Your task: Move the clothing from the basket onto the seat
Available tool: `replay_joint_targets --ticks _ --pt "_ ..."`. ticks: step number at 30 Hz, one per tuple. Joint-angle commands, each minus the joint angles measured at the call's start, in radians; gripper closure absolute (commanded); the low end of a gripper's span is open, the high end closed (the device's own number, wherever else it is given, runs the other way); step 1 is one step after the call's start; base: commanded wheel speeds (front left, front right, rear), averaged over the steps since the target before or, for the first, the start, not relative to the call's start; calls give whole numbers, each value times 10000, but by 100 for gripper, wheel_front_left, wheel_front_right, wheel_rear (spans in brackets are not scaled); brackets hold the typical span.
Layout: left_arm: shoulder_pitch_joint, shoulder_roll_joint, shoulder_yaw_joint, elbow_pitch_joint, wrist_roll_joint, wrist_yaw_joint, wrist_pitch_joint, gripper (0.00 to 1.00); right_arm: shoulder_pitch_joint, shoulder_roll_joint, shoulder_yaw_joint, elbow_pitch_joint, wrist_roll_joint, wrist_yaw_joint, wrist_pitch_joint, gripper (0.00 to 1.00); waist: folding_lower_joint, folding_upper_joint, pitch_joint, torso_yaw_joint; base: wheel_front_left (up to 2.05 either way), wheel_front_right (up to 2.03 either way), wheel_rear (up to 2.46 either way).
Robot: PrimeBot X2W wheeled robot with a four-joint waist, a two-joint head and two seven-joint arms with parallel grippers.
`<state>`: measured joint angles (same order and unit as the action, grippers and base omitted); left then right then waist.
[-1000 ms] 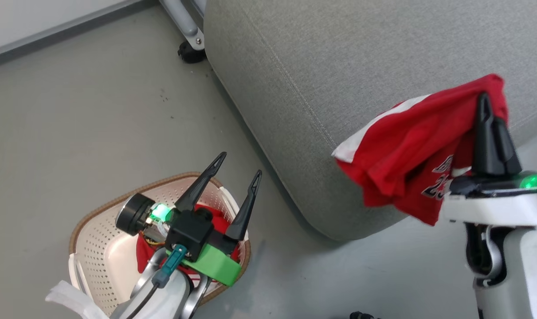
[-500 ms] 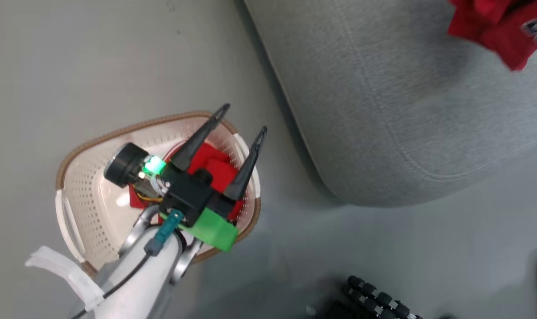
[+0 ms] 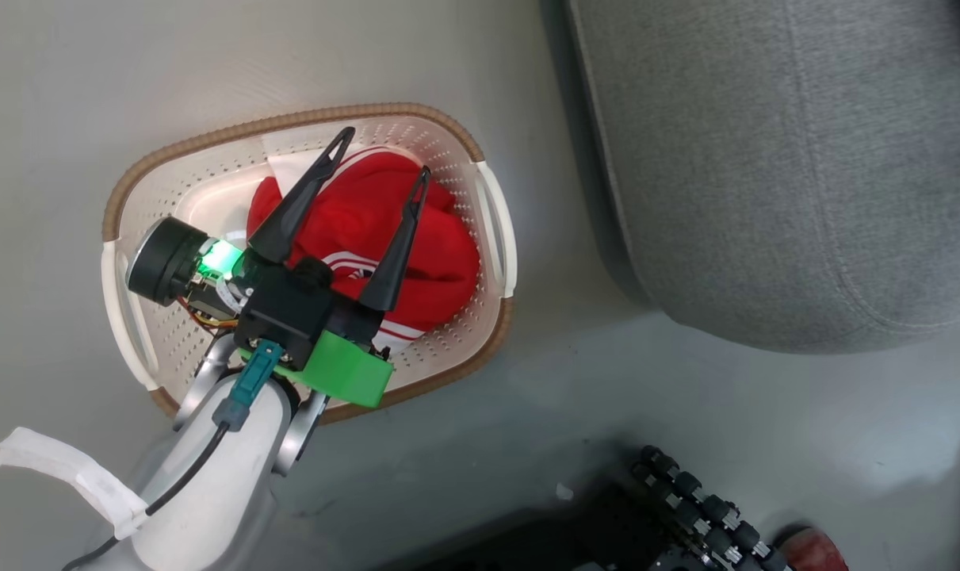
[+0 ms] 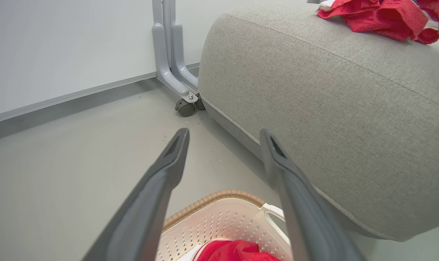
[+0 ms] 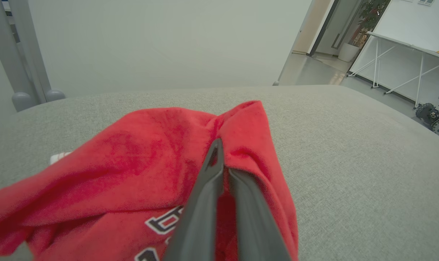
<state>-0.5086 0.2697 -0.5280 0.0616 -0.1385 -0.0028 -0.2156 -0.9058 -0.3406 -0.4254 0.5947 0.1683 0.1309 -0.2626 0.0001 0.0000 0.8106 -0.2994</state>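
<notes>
The cream perforated basket (image 3: 289, 120) with its brown rim stands on the floor, left of the grey seat (image 3: 765, 174). Red clothing (image 3: 440, 254) with white stripes lies bunched inside it. My left gripper (image 3: 384, 152) hovers over the basket, open and with nothing between its fingers; the left wrist view shows the left gripper (image 4: 224, 133) above the basket rim (image 4: 219, 197). A second red garment (image 5: 132, 170) with dark lettering rests on the seat top (image 5: 350, 145), and my right gripper (image 5: 219, 159) is shut on its fabric. That garment (image 4: 379, 16) lies at the seat's far side.
A grey stand leg (image 4: 175, 72) on a caster (image 4: 185, 108) stands by the seat's far corner against the wall. Black rollers of my base (image 3: 686, 500) lie near the bottom edge. Bare floor surrounds the basket. A white table (image 5: 404, 47) stands far off.
The head camera has swung, so the basket now sits higher and the seat further right. The right gripper with its red garment has left that view at the top right. The left gripper stays open.
</notes>
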Motion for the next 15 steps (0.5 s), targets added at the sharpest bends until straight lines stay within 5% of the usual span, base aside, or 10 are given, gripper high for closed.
replay_joint_targets --ticks 1,3,4,15 --pt "-120 29 52 -32 -58 118 -56 0 -101 113 -90 137 -106 -3 -32 91 -1 0 276 268 0 0 0" --pt "-91 -5 126 3 -84 247 -84 0 8 217 -232 257 -224 -3 -32 56 -1 0 262 275 0 0 0" --pt "-65 -23 162 46 -112 305 -102 0 99 228 -428 139 -345 -3 -34 0 -1 0 217 285 0 0 0" --pt "240 -645 492 595 -270 779 -513 0 2242 1729 -1144 -1655 -999 -3 -32 0 -1 0 -1277 671 0 0 0"
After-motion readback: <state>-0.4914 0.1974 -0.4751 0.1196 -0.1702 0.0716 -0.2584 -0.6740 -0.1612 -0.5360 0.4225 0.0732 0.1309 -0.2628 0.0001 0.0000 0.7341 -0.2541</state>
